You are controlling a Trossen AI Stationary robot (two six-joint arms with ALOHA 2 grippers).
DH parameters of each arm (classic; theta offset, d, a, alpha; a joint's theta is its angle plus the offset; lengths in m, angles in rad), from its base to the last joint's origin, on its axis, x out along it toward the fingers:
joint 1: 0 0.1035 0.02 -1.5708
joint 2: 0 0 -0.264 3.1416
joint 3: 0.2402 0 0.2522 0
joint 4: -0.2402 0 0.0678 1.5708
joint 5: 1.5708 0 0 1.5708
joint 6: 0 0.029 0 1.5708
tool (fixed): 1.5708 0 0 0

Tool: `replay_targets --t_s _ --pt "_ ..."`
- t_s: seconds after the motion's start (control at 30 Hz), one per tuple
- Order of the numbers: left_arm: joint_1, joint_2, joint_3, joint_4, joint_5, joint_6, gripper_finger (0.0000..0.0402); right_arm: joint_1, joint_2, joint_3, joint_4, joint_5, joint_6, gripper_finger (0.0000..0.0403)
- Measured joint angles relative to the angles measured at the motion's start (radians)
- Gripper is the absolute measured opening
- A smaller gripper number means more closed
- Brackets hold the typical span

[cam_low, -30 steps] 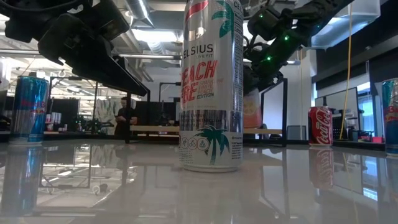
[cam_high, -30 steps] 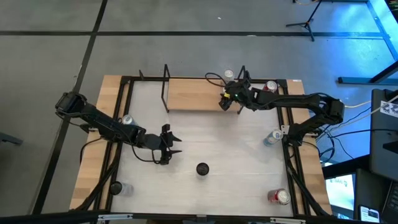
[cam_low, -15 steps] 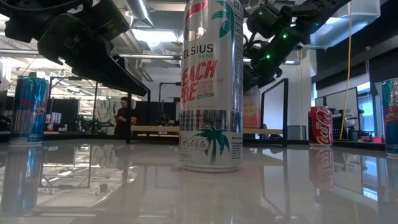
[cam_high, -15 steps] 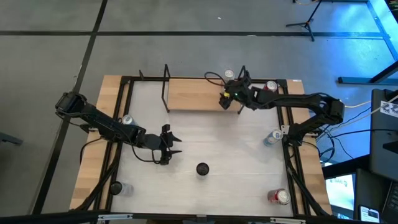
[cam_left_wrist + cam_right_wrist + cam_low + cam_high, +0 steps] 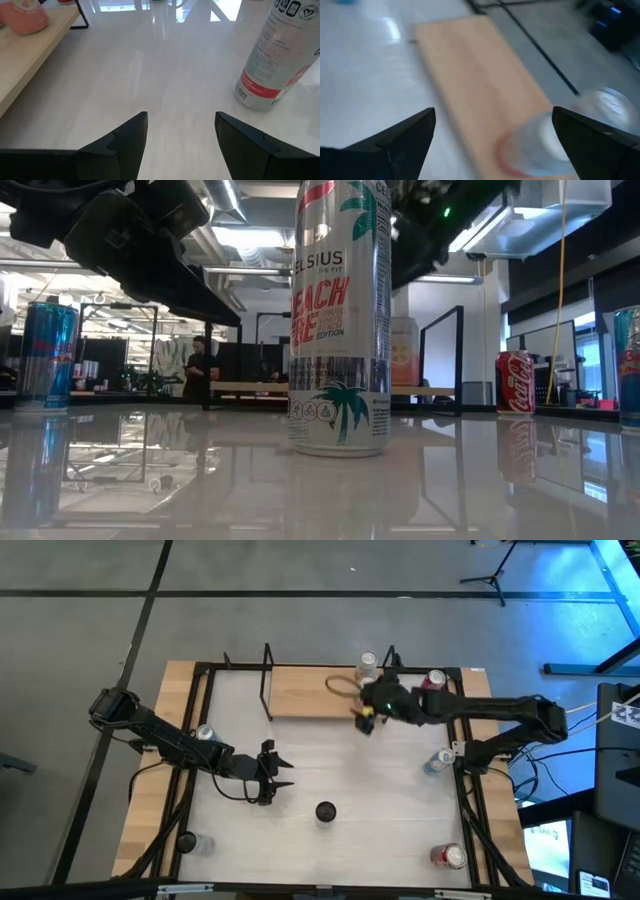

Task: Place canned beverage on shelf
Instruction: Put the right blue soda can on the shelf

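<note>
The shelf (image 5: 305,695), a light-wood board with black rod uprights, lies at the table's far side. A peach-coloured can (image 5: 532,147) stands upright on the board's right end, also seen as the peach can (image 5: 405,358) in the low view. My right gripper (image 5: 493,116) hangs open above and on the near side of that can, touching nothing. A tall white can (image 5: 325,811) stands on its base at the table's middle. My left gripper (image 5: 181,117) is open over the bare table to the left of this white can (image 5: 280,55).
A silver-topped can (image 5: 367,662) stands on the shelf near its far edge. A red cola can (image 5: 435,680) and a blue can (image 5: 437,760) stand at the right, a blue-silver can (image 5: 205,733) at the left, two more cans (image 5: 190,842) (image 5: 450,856) near the front corners.
My right gripper has drawn back from the shelf's right end toward the table's near edge and has risen, going out of the low view at the top. The peach can has stayed upright on the board. My left arm has kept still.
</note>
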Motion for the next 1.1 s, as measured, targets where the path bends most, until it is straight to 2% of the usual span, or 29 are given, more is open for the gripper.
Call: replay_targets --t_s 0.2,0.43,0.67,0.77,0.9,1.1 --pt "-0.003 0.000 0.000 0.005 0.024 -0.003 0.0222 0.215 -0.022 -0.047 0.036 -0.079 0.024 0.0397" --pt "-0.021 0.000 0.000 0.053 0.076 0.020 0.0222 0.439 -0.021 -0.204 0.278 -0.104 0.063 0.0397" --pt "-0.041 0.025 0.000 0.135 0.097 0.051 0.0222 0.557 0.004 -0.326 0.497 -0.064 0.109 0.0397" --pt "-0.040 0.026 0.006 0.112 0.085 0.043 0.0222 0.581 0.032 -0.353 0.549 -0.024 0.110 0.0397" --pt "-0.035 -0.035 0.111 -0.153 0.044 0.001 0.0222 0.585 0.068 -0.359 0.587 0.007 0.109 0.0397" --pt "-0.039 -0.098 0.355 -0.725 -0.043 -0.104 0.0222 0.584 0.096 -0.360 0.592 0.046 0.103 0.0397"
